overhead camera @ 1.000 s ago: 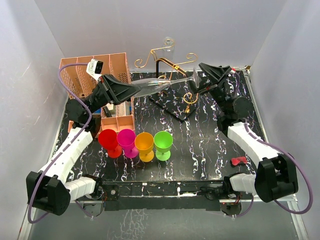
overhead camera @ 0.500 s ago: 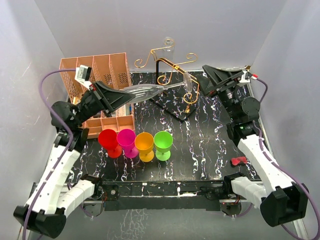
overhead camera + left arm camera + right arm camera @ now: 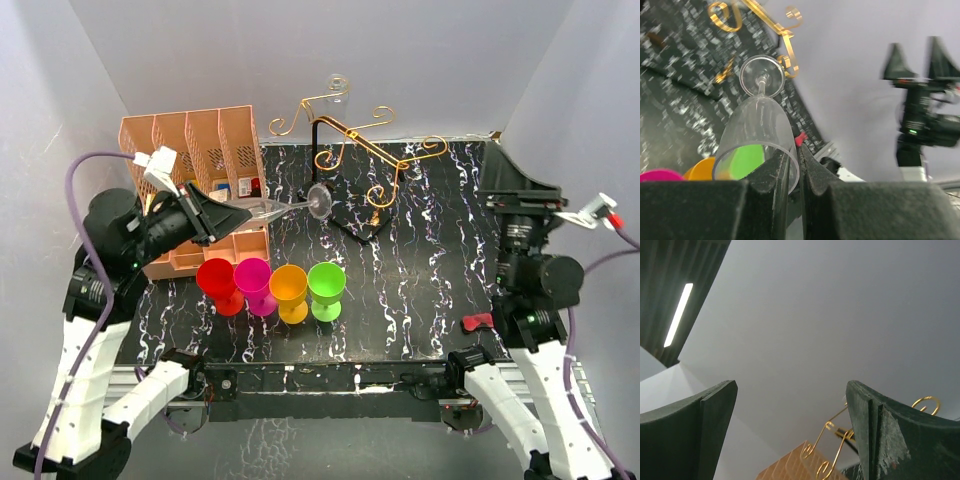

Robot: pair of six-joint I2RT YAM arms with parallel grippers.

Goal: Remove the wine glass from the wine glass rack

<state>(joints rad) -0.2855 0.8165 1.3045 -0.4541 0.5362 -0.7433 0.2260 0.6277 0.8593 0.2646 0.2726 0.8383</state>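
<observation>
Left claw (image 3: pixel 791 164) clamps wine glass (image 3: pixel 758 131) by rim

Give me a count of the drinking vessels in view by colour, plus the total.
Clear wine glass: 2
Red goblet: 1
Magenta goblet: 1
Orange goblet: 1
Green goblet: 1
Total: 6
</observation>
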